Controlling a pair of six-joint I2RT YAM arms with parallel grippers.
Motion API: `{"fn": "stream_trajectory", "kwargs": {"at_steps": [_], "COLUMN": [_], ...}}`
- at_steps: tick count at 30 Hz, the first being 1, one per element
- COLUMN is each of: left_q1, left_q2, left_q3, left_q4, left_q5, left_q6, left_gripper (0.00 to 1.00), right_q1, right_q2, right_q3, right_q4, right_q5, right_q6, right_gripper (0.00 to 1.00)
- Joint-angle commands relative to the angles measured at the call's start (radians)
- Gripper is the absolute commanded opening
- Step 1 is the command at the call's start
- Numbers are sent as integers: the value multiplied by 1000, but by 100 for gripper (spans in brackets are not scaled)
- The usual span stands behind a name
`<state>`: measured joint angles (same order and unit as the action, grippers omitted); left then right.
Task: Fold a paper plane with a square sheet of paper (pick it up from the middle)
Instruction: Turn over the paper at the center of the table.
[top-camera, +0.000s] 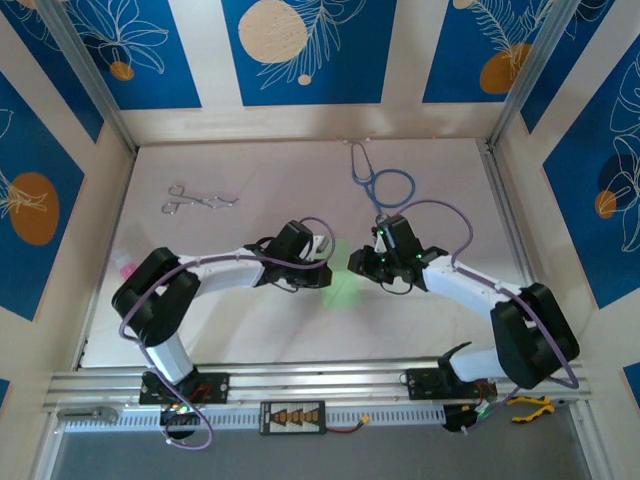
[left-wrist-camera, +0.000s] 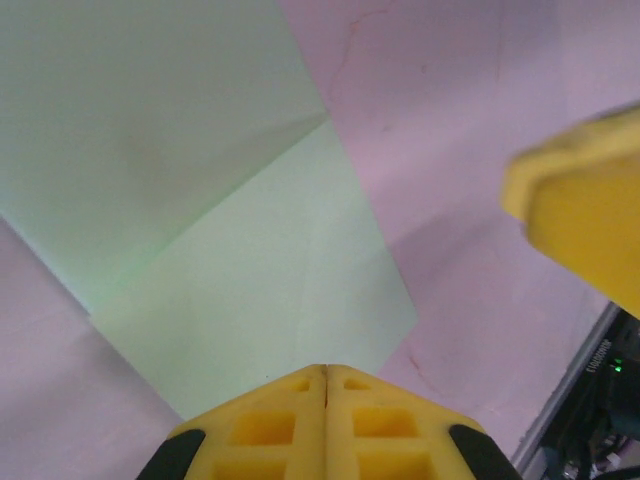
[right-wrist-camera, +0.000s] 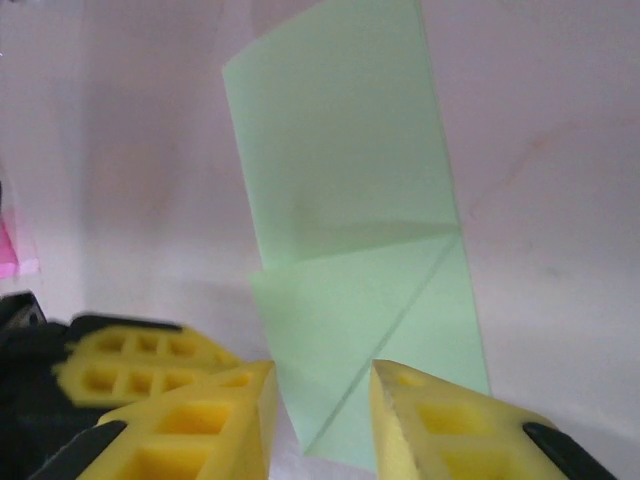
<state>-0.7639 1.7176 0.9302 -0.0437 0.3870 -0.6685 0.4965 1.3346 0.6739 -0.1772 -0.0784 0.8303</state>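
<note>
The pale green sheet of paper (top-camera: 341, 288) lies on the pinkish table between my two grippers. It is partly folded. In the right wrist view the paper (right-wrist-camera: 350, 200) is a long strip with a triangular flap and a diagonal crease at its near end. My left gripper (top-camera: 325, 250) is shut, and its joined tips (left-wrist-camera: 326, 372) rest at the edge of the paper (left-wrist-camera: 230, 250) with nothing visible between them. My right gripper (right-wrist-camera: 322, 385) stands open, its jaws raised above the table by the paper's right edge without pinching it. It faces the left gripper closely (top-camera: 358, 262).
A blue stethoscope (top-camera: 385, 183) lies at the back right and metal forceps (top-camera: 195, 200) at the back left. A small pink object (top-camera: 123, 265) sits by the left wall. Aluminium rails and panel walls border the table.
</note>
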Motion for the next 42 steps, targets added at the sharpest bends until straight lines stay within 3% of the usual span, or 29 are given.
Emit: {"fn": "stream_trajectory", "kwargs": {"at_steps": [1, 15, 28, 35, 42], "left_q1": [25, 55, 57, 56, 56], "left_q2": [25, 108, 137, 135, 134], "left_q3": [21, 89, 8, -2, 5], "left_q4": [-44, -105, -35, -36, -42], "left_q5": [-24, -41, -16, -11, -7], "left_q6": [36, 52, 5, 11, 20], "left_gripper": [2, 2, 0, 0, 0], "right_q1": [1, 43, 65, 75, 70], "right_q2": [-32, 53, 143, 167, 156], "right_q3": [-58, -42, -5, -5, -29], "right_q4": [-70, -130, -136, -110, 44], "right_q5": [-32, -45, -56, -47, -104], "right_q6": [79, 169, 158, 163, 157], "right_gripper": [33, 31, 31, 35, 44]}}
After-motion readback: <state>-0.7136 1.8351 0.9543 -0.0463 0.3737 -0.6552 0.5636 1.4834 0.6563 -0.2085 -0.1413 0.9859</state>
